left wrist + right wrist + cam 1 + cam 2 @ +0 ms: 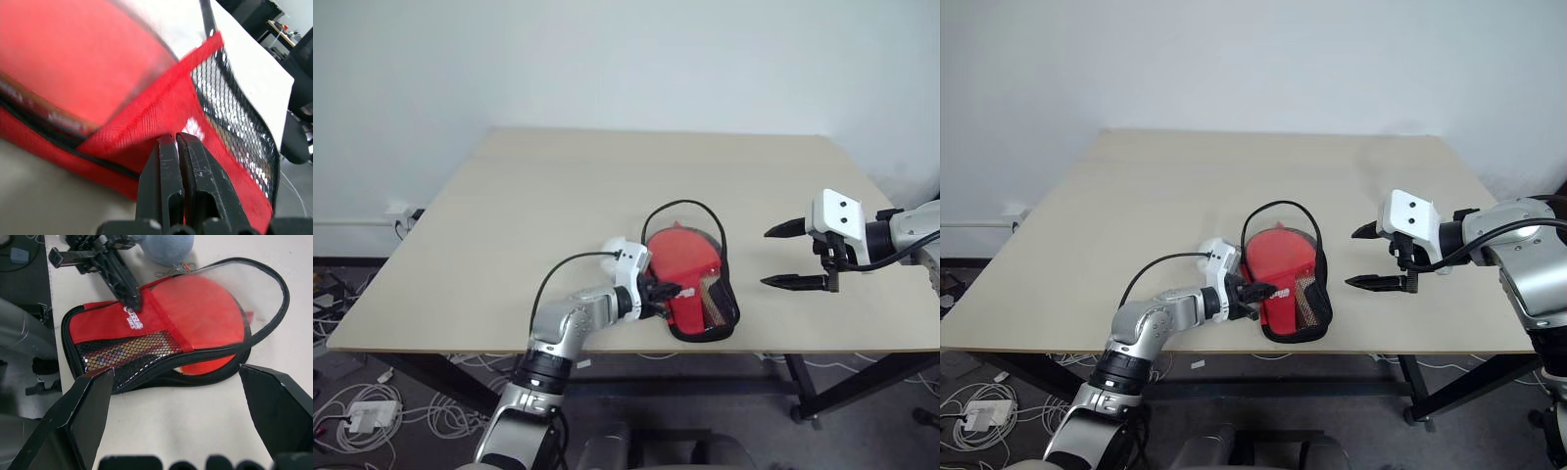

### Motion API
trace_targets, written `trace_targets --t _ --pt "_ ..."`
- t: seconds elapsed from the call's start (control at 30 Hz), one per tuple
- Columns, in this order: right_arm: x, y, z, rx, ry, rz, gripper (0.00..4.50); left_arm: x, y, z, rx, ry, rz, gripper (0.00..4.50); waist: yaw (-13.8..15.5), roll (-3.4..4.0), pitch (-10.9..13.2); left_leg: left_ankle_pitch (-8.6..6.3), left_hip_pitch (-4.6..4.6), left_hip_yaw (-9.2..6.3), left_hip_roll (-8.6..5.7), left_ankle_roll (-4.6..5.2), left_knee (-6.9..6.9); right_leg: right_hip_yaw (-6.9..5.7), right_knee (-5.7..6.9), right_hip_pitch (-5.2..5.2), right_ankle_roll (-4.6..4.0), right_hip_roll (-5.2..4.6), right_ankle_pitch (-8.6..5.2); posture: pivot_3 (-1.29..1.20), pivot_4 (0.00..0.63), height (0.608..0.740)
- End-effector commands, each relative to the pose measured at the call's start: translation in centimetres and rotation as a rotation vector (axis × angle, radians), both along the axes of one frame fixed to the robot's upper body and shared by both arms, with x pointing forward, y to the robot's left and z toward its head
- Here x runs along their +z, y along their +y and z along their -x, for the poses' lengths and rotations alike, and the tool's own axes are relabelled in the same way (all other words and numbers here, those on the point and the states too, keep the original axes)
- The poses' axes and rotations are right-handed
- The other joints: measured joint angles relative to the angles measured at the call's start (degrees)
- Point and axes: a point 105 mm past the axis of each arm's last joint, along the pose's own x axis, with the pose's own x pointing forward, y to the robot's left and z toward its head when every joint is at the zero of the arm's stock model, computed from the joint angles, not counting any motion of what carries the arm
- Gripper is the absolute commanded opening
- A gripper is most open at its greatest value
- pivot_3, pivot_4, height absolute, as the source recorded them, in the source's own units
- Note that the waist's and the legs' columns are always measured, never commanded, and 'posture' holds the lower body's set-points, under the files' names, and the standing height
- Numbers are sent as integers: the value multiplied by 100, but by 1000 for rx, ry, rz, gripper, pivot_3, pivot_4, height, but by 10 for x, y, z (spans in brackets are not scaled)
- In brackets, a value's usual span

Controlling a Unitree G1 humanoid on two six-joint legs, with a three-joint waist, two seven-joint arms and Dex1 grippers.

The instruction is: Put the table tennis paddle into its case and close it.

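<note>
The case [690,313] lies flat near the table's front edge, red fabric and black mesh at its near end. Its clear flap with black zip edging [690,208] stands lifted at the far end. The table tennis paddle sits inside: its red face [195,313] shows under the flap, and the pale handle [127,352] shows through the mesh. My left gripper [671,291] is shut, its tips resting on the red fabric beside the white logo [133,320]. I cannot tell whether it pinches the fabric. My right gripper [766,258] hangs wide open above the table, right of the case and apart from it.
The pale wooden table [558,196] stretches far and left of the case. Its front edge [636,351] runs close in front of the case's near end. Cables and a power strip [362,419] lie on the floor at the left.
</note>
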Motion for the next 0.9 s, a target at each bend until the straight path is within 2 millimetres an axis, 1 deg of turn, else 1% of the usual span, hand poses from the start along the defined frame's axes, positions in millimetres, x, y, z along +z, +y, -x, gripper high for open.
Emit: trace_targets --t 0.03,0.1,0.2,0.27,0.33,0.43,0.47,0.6,0.73,0.83,0.9 --pt "5 -3 0 -8 -31 10 4420 31 9 -6 29 -25 90 29 -2 0 0 0 -4 -2 0 -1 0 0 0 -3 0 0 0 0 0 707" --pt "4 -3 0 -9 -29 10 4420 39 14 1 1 13 141 29 -4 1 0 1 -21 -13 0 -2 6 -8 1 -13 1 0 1 0 0 707" --pt "1 -3 0 -16 -26 7 4420 42 26 15 -16 78 182 622 -5 2 -1 2 -34 -16 0 -3 11 -14 2 -19 9 0 5 0 0 707" --pt "-1 -2 0 -21 -22 3 4420 37 36 23 1 133 202 1253 -6 2 -1 2 -32 -19 -1 -3 13 -18 2 -15 9 1 5 0 0 707" --pt "-2 -2 0 -24 -19 -2 4420 33 42 26 24 173 219 1981 -1 3 -1 2 -32 -23 -1 -3 17 -24 2 -10 9 1 5 0 0 707" --pt "-4 0 1 -24 -14 -5 4420 21 48 31 65 229 196 3040 14 2 -1 2 -34 -37 -5 -3 28 -42 2 -1 8 0 4 0 0 707" --pt "-4 1 1 -23 -12 -7 4420 16 47 34 69 259 197 3318 31 2 -1 2 -34 -39 -6 -3 32 -48 2 1 8 -1 4 0 0 707" --pt "-5 4 2 -19 -11 -12 4420 9 42 41 69 301 195 3318 34 2 -1 1 -34 -41 -12 -2 33 -69 2 4 8 -6 4 0 0 707" --pt "-5 9 3 -9 -6 -22 4420 -4 28 46 68 362 206 3318 34 2 -1 1 -34 -42 -12 -3 32 -71 2 4 8 -7 5 0 0 707" --pt "-4 9 4 -9 -6 -24 4420 -6 18 46 66 394 214 3318 35 1 -1 1 -34 -43 -13 -3 34 -72 2 6 8 -7 4 0 0 707" --pt "-4 10 4 -9 -6 -27 4420 -5 14 45 70 403 224 3318 35 2 -1 1 -34 -43 -13 -2 34 -73 2 6 7 -8 4 0 0 707"
